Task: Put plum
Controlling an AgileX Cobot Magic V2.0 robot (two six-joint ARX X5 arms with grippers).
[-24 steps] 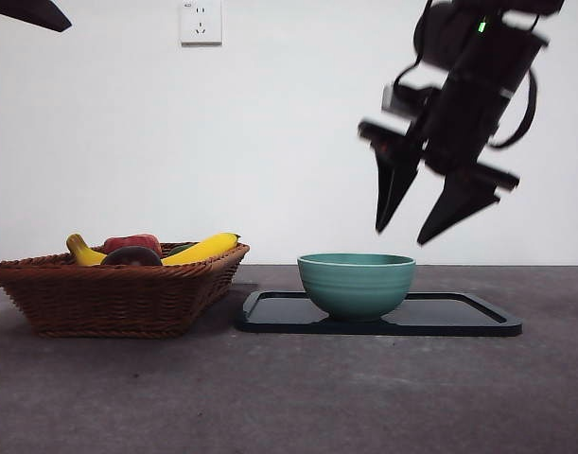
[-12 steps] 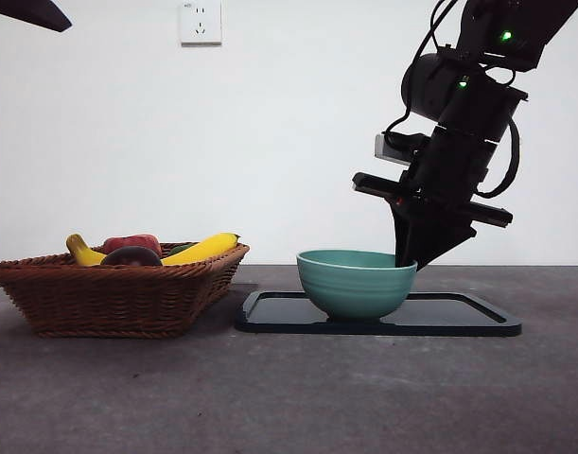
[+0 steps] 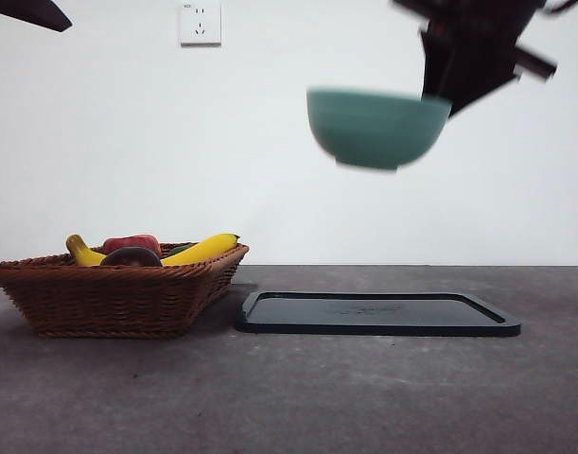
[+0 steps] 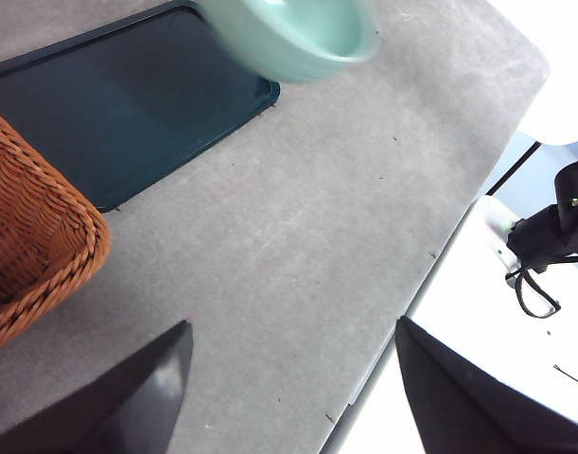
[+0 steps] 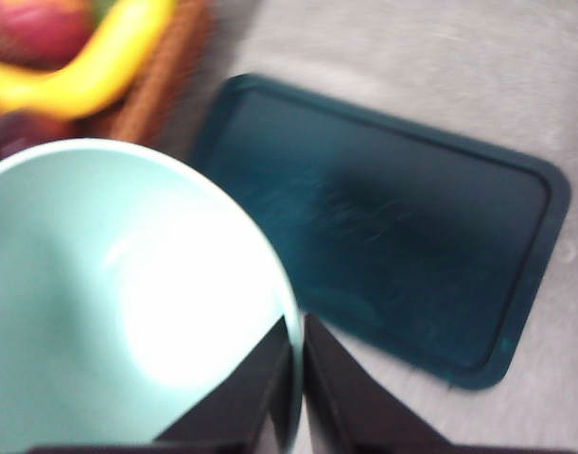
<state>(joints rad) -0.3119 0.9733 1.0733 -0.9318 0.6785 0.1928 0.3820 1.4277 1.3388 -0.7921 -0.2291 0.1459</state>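
Grey bench (image 3: 364,397): right gripper (image 5: 296,364), jaws clamped on bowl (image 3: 376,126) rim, held it high above tray (image 3: 377,314); plum (image 3: 131,256) lay in basket (image 3: 118,298), well aside; left gripper (image 4: 289,397) idle, jaws apart.

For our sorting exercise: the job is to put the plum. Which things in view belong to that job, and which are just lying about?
Belong to the job:
plum in the basket
right gripper, shut on the rim of the bowl, held high over the tray
left gripper, open, waiting

Just lying about:
banana
red fruit
wall socket
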